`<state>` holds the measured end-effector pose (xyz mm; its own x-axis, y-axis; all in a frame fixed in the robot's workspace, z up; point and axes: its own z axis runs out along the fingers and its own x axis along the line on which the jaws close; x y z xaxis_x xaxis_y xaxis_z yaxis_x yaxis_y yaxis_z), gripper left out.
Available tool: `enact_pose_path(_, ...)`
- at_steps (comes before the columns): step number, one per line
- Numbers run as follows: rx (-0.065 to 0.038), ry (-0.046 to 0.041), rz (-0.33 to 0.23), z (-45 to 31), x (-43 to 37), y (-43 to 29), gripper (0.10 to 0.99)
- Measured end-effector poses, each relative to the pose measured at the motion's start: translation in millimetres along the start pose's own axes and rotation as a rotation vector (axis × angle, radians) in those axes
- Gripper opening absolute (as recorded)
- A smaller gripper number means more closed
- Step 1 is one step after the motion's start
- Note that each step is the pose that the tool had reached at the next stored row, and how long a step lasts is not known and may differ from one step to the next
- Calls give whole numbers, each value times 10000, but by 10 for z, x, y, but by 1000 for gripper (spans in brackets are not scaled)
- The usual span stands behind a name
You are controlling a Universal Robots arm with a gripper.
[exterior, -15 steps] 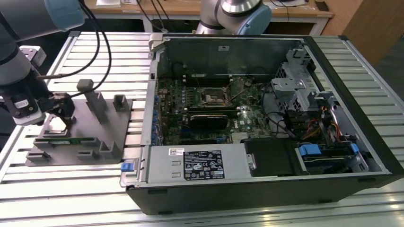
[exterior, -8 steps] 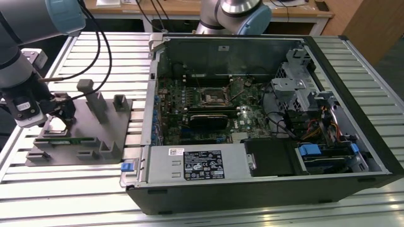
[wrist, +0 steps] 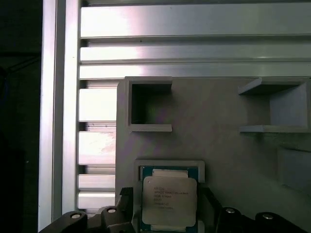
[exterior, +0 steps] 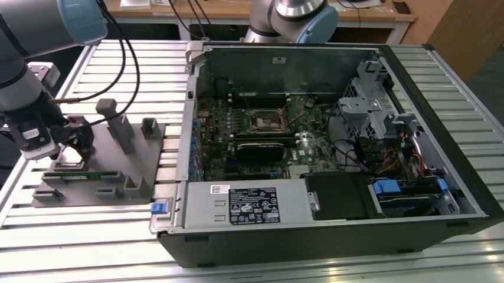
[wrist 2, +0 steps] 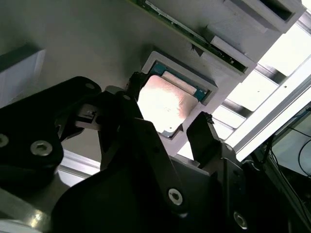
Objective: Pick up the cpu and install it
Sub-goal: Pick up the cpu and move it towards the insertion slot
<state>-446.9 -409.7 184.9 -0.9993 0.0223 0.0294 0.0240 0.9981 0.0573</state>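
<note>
Exterior view. At the exterior view's left, on the slatted tabletop (exterior: 94, 236), a grey plastic holder (exterior: 118, 177) with upright posts and a green memory stick (exterior: 88, 175) lying along its near side. Arm's wrist low over the holder's left end, jaws pointing down at it. Across the centre and right, an open computer case (exterior: 441, 135), motherboard flat inside, black socket frame (exterior: 266, 121) near the board's middle.

Second wrist view. The cpu (wrist 2: 163, 104) seated flat in a square pocket of the holder (wrist 2: 73, 43), pale metal top up. Jaws open: one black fingertip (wrist 2: 138, 82) at one edge of the pocket, the other apart from the opposite edge, no grip on the chip.

First wrist view. The cpu (wrist: 169, 199) in that pocket, close to the holder's (wrist: 218, 145) edge beside the tabletop slats (wrist: 146, 29). Jaws spread to either side of the pocket, straddling it.
</note>
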Motion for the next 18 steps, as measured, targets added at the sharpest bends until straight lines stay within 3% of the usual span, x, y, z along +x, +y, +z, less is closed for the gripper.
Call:
enact_pose_path(1,-1,-4,-1,1,1,0,690)
enact_pose_path(2,0,-6,-1,1,0,0,620)
enact_pose_path(12,21,-6,0,-13,1,1,620)
enact_pose_path(14,21,-5,1,-13,-1,2,604)
enact_pose_path(15,21,-5,2,-13,-2,2,533)
enact_pose_path(18,20,-6,0,-12,-5,1,529)
